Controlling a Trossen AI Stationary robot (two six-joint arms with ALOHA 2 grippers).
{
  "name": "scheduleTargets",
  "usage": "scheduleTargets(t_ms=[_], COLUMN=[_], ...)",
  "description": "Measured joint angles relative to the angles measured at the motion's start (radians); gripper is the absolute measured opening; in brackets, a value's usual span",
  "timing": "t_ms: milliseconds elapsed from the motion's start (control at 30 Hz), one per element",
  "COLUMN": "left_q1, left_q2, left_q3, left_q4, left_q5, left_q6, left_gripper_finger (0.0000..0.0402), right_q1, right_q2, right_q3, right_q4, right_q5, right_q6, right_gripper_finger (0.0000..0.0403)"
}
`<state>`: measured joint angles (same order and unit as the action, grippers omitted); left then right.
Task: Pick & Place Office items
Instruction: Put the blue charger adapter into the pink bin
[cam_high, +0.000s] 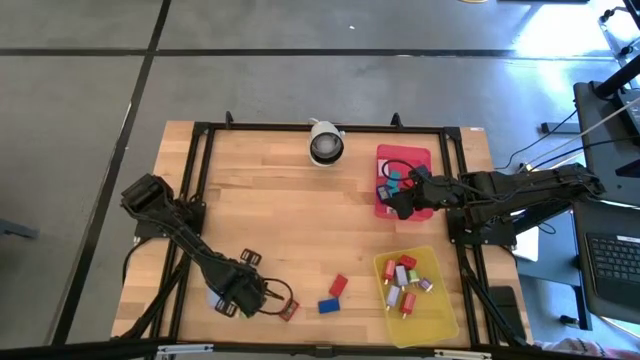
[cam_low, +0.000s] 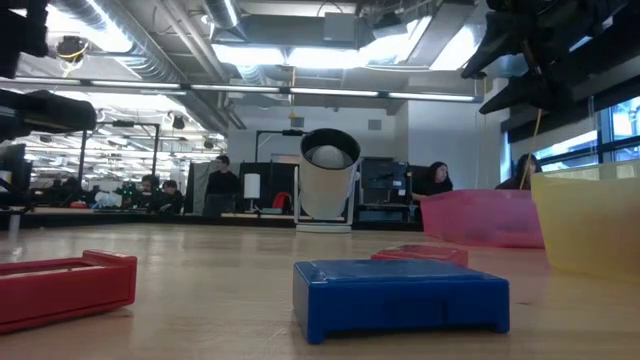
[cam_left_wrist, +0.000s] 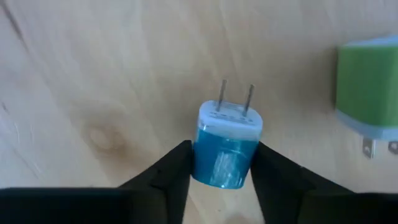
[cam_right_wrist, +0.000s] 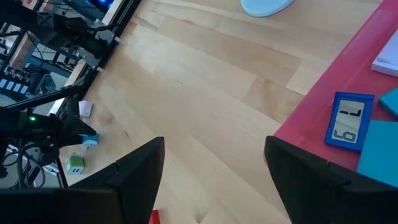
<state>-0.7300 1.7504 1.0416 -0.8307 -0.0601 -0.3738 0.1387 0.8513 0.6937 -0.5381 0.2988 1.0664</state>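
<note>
A small blue plug adapter (cam_left_wrist: 227, 146) with a white face and two metal prongs (cam_left_wrist: 236, 96) lies on the wooden table near its front left. My left gripper (cam_high: 235, 295) points down over it, shut on its body. A green plug adapter (cam_left_wrist: 370, 93) lies close beside it. Loose office items lie nearby: a red block (cam_high: 288, 311), a blue block (cam_high: 328, 305) and another red block (cam_high: 338, 286). My right gripper (cam_right_wrist: 211, 168) hangs open over the near edge of the red tray (cam_high: 403, 180), touching nothing. My left gripper pinches the blue adapter's two opposite sides (cam_left_wrist: 202, 155) between its two fingers (cam_left_wrist: 171, 171), at the end away from the prongs. The fingers come from above, pointing down. The adapter lies on its side on the wood, prongs level.
A yellow tray (cam_high: 415, 295) at the front right holds several small items. The red tray holds a blue labelled block (cam_right_wrist: 350, 121) and teal pieces. A white round lamp (cam_high: 325, 143) stands at the far middle. Bare wood lies between the trays and the left arm.
</note>
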Motion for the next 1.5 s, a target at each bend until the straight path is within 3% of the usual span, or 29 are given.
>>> scheduleTargets(t_ms=[100,233,333,567,700,767,1067,1267,1500], left_q1=[0.0,0.0,0.0,0.024,0.065,0.092,0.222,0.268,0.306], left_q2=[-0.001,-0.001,-0.001,-0.003,-0.003,-0.003,-0.004,-0.004,-0.004], left_q3=[0.002,0.024,0.059,0.221,0.314,0.359,0.527,0.57,0.57], left_q4=[0.0,-0.005,-0.006,-0.005,-0.007,0.002,0.114,0.368,0.699], left_q5=[0.0,-0.013,-0.082,-0.461,-0.675,-0.735,-0.754,-0.747,-0.669], left_q6=[-0.101,-0.251,-0.349,-0.412,-0.355,-0.33,-0.25,-0.069,0.147], left_gripper_finger=[0.0122,0.0122,0.0122,0.0129,0.0129,0.0129,0.0129,0.0129,0.0129], right_q1=[0.0,0.001,0.001,0.033,0.082,0.112,0.254,0.31,0.343], right_q2=[0.0,0.0,0.0,0.011,0.047,0.072,0.168,0.201,0.205], right_q3=[0.0,0.0,0.0,0.0,0.0,0.0,0.0,0.0,0.0], right_q4=[0.0,0.0,0.019,0.258,0.471,0.581,0.905,0.976,1.049], right_q5=[0.0,-0.004,-0.014,-0.026,-0.027,-0.03,-0.03,-0.029,-0.026], right_q6=[0.0,0.023,0.053,0.042,-0.12,-0.241,-0.711,-0.843,-0.949], right_gripper_finger=[0.028,0.028,0.028,0.028,0.028,0.028,0.0279,0.0272,0.0263])
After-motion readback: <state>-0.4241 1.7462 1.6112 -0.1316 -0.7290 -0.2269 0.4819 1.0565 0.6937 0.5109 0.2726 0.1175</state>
